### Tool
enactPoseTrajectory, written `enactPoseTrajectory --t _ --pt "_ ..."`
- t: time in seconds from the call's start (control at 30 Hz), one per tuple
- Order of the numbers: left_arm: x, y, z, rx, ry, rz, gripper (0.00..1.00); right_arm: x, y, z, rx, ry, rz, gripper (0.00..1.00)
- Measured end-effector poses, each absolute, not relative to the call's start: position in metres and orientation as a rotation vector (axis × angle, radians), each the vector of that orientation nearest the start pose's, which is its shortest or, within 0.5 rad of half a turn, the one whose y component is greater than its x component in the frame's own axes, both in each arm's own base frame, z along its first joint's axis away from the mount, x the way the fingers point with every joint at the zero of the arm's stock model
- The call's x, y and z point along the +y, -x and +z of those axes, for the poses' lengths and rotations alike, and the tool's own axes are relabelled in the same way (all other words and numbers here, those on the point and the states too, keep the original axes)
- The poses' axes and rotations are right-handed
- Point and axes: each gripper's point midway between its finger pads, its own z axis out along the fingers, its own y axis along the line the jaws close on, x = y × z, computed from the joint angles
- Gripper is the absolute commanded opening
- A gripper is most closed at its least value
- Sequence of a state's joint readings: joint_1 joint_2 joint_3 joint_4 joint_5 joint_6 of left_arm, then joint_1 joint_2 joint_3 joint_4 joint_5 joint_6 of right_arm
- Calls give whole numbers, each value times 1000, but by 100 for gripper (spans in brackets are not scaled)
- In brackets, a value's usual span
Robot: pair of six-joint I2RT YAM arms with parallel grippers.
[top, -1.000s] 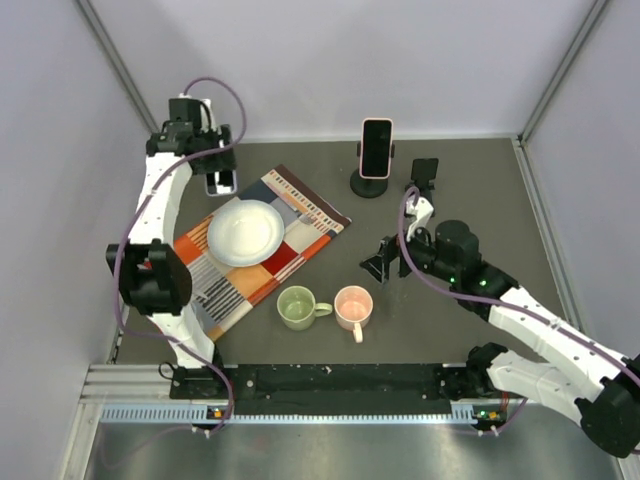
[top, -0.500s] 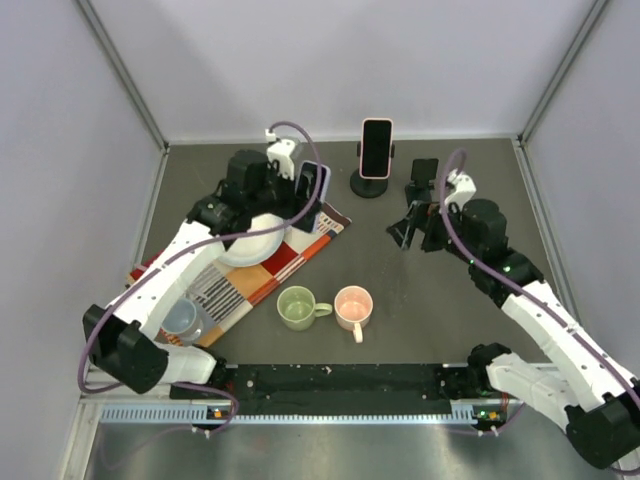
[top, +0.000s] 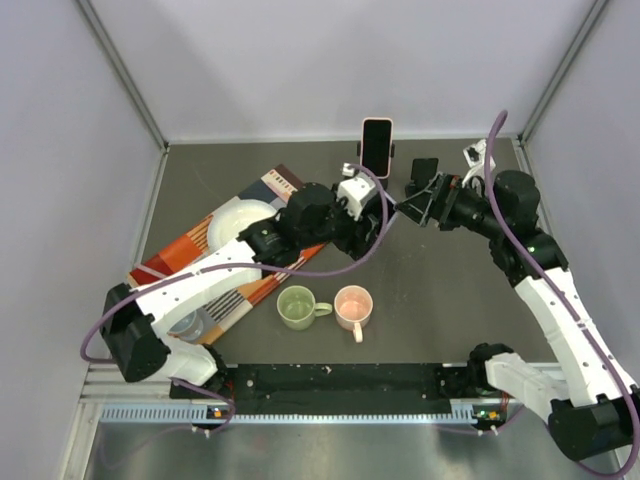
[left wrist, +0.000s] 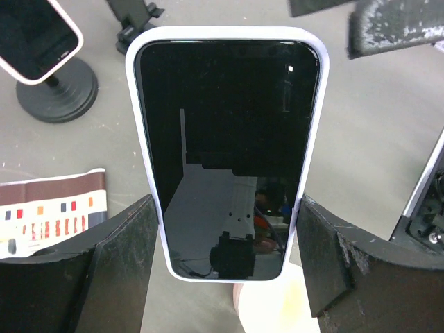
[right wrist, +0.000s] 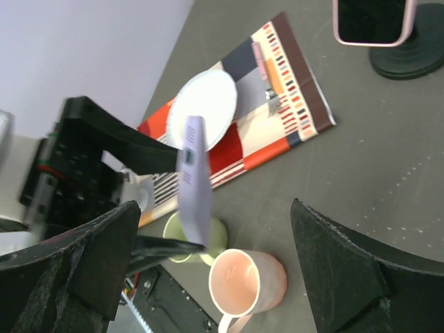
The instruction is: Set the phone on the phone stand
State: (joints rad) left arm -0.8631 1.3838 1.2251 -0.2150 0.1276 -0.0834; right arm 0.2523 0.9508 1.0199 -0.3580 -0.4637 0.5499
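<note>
Left gripper (left wrist: 227, 208) — mine, closed on the phone (left wrist: 229, 139). One finger (left wrist: 118, 270) presses each long edge of its lavender case, and the dark screen faces my wrist camera. In the overhead view the pair is at centre frame, held above the table.

Right gripper (top: 418, 205) — jaws spread wide with nothing between them, right of centre, just below the empty phone stand (top: 424, 172). The stand is up and to the right of the held phone, near it but apart.

Further out:
- second phone (top: 376, 145), pink case, on its own stand, upper centre
- green cup (top: 296, 306) and pink cup (top: 352, 305), lower centre
- plate (top: 232, 222) on patterned mat (top: 175, 262), left
</note>
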Motion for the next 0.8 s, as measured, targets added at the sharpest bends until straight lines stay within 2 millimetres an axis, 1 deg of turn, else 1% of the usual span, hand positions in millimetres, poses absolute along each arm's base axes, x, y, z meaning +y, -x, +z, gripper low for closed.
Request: enactPoseTrajectory --t 0.07,0.17,0.23,0.33,0.53,0.63,0.67,0.77,0.8 --pt "-361 -261 261 1809 -898 -715 0 178 -271 317 1939 89 1019 88" --pt "-371 -254 251 1801 -959 -692 0 183 -264 317 1949 123 1058 86" --pt "-373 -252 249 1796 -980 -685 0 184 -260 314 1964 135 1069 83" --pt "-373 -253 249 1786 -994 -674 0 187 -255 312 1976 168 1095 72" --pt "-373 -252 249 1765 -1029 -648 0 194 -253 298 2031 210 1143 62" --pt "-376 -246 250 1751 -1062 -635 0 195 -252 291 2048 217 1151 54" --pt "-377 -244 250 1746 -1072 -634 0 196 -252 290 2048 222 1153 47" --pt "-382 -235 251 1726 -1110 -630 0 197 -250 285 2058 233 1166 40" --pt "-383 -234 251 1721 -1118 -627 0 197 -249 283 2064 232 1171 32"
